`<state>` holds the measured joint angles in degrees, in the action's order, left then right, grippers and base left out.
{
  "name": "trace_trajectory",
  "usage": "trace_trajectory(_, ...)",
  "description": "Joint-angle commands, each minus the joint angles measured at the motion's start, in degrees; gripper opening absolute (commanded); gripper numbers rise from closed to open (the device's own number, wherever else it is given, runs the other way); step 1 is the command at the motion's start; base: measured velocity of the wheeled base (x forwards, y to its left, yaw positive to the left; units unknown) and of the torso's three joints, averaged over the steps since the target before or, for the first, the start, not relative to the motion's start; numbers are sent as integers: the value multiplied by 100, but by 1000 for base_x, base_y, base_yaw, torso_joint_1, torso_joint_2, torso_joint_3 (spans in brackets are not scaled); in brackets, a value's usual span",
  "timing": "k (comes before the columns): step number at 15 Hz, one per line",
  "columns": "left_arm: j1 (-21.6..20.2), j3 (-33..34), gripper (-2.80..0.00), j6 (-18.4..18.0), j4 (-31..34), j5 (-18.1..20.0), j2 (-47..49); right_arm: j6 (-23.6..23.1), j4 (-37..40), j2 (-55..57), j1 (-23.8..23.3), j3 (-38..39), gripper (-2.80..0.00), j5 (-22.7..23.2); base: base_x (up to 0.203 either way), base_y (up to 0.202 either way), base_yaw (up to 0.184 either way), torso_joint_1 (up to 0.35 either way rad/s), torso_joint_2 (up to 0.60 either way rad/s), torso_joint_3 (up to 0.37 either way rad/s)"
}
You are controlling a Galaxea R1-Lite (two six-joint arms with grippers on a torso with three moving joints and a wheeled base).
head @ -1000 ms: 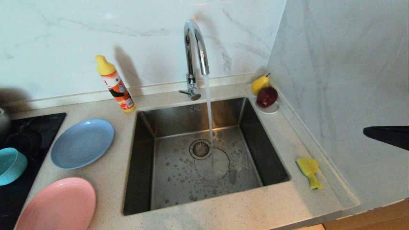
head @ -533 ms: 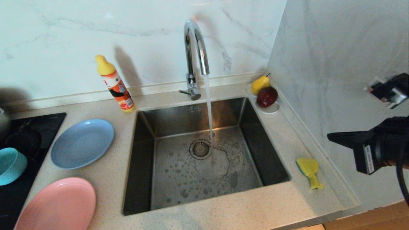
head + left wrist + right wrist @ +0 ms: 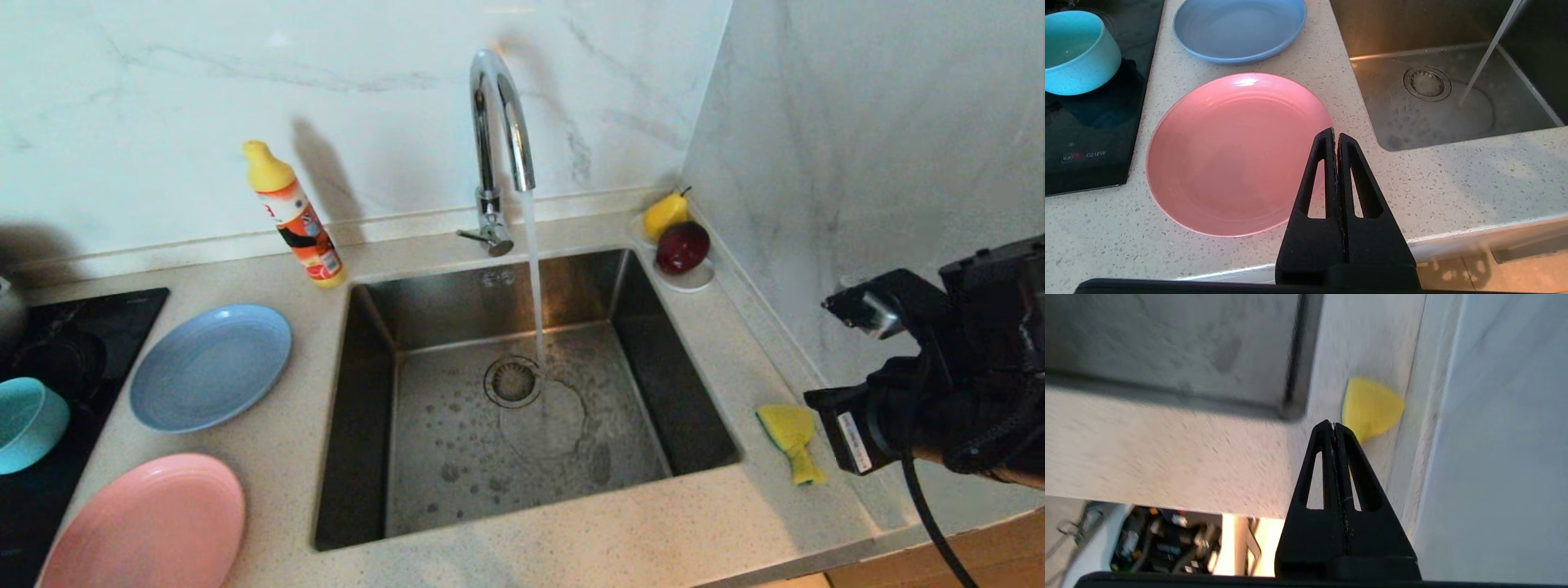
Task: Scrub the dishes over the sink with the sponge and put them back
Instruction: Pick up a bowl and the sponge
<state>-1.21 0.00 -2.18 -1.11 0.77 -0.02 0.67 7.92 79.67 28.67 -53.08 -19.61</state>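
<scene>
The right gripper [image 3: 1334, 424], its black tapered fingers pressed together, hangs above the speckled counter [image 3: 620, 539] near the crumpled yellow sponge [image 3: 789, 441]. The left gripper [image 3: 1335, 134], likewise closed, is over the glossy pink plate [image 3: 1224, 151].

Bright even light, glare on tap [image 3: 500, 114], blurred right wrist view.
</scene>
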Motion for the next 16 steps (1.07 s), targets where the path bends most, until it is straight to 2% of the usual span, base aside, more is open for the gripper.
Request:
trace_trajectory(1,-2,79,-280,-1,-4,2,11,53,-48,275,-54,256,-72,-46,0,0,0,0,0,0)
trace_trajectory(2,-5,79,-280,-1,-4,2,11,76,-97,351,-121,373,0,-51,0,0,0,0,0,0)
trace_trajectory(6,-3,79,-280,-1,-4,2,11,185,-244,522,-248,709,0,-70,0,0,0,0,0,0)
trace_trajectory(11,-2,79,-280,-1,-4,2,11,340,-238,782,-352,766,0,-40,0,0,0,0,0,0)
trace_trajectory(14,-2,79,-280,-1,-4,2,11,759,-251,1151,-606,774,0,6,0,0,0,0,0,0)
trace_trajectory(16,-6,79,-280,-1,-4,2,11,793,-419,1323,-756,772,0,142,0,0,0,0,0,0)
